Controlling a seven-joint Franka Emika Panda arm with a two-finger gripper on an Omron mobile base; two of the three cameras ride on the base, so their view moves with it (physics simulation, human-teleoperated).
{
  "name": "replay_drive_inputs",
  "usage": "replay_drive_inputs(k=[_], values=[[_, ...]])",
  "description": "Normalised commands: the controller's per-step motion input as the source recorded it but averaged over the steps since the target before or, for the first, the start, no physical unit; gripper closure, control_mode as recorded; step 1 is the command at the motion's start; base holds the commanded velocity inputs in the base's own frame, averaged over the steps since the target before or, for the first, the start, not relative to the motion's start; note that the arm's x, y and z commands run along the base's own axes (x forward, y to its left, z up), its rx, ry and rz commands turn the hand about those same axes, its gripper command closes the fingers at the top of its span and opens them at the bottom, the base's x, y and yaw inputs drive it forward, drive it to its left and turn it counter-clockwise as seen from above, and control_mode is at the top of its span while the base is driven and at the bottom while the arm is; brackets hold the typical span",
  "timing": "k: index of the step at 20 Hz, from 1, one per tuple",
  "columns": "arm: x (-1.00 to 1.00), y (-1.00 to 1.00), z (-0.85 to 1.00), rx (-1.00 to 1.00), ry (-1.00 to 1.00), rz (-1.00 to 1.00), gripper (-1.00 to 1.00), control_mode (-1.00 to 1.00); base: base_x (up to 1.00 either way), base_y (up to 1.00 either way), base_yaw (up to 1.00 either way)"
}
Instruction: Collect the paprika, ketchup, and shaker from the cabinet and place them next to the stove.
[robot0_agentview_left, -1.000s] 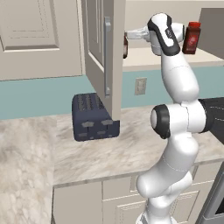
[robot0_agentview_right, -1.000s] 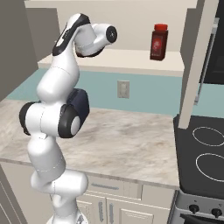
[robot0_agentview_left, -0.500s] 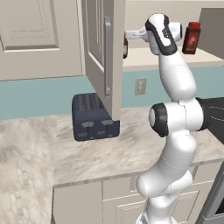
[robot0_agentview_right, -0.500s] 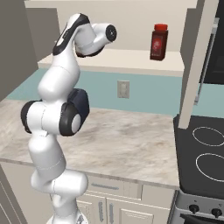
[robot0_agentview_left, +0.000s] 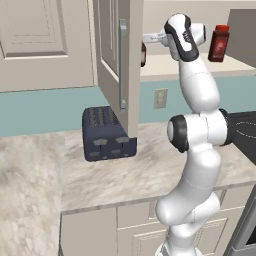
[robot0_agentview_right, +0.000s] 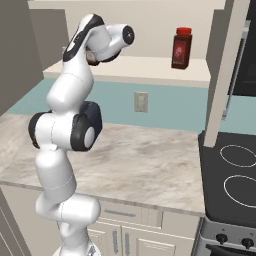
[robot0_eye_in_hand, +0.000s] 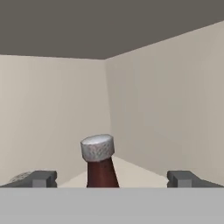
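One ketchup bottle (robot0_eye_in_hand: 99, 164) ahead of open fingertips (robot0_eye_in_hand: 40, 178)

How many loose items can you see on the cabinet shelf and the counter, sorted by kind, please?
Red-lidded spice jar: 1
Dark red bottle with a grey cap: 1
Dark blue toaster: 1
Total: 3
Not counted: a speckled grey shape low in the hand view, too hidden to name.

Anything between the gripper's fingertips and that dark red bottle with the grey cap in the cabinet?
Nothing. In the hand view the bottle stands upright on the cream shelf, centred ahead of the open gripper, with bare shelf between them.
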Motion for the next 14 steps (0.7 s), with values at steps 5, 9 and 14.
replay_drive_inputs(k=[5, 9, 14], values=[[0.0, 0.24, 0.0, -0.01, 0.02, 0.02, -1.0, -1.0, 0.0, 0.0, 0.0], [0.02, 0.25, 0.0, -0.03, 0.03, 0.04, -1.0, -1.0, 0.0, 0.0, 0.0], [0.09, 0.05, 0.0, -0.01, 0.01, 0.05, -1.0, -1.0, 0.0, 0.0, 0.0]])
